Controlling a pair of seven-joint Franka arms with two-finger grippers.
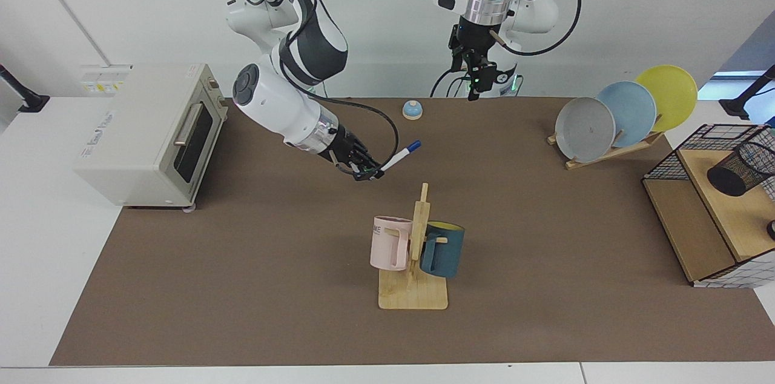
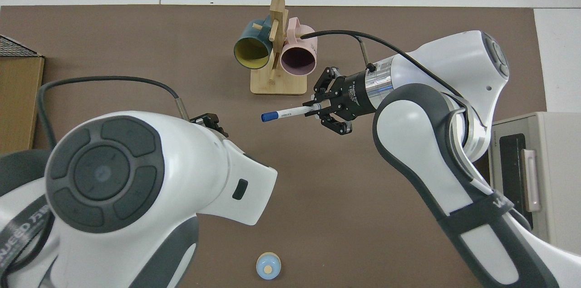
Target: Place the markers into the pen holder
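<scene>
Facing view: right gripper [image 1: 369,173] pinching marker [image 1: 399,158] above mat, cap end jutting out; left gripper [image 1: 475,90] hanging at far edge, finger state unclear; pen holder [image 1: 740,169] standing upright in basket frame [image 1: 669,165].

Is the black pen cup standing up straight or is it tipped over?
Standing up straight. The pen cup stands upright on the wooden shelf, its open mouth facing up, with no marker showing inside.

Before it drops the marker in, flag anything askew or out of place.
The pen holder stands upright on the wooden shelf, its mouth facing up. The right gripper holds the marker far from it.
</scene>
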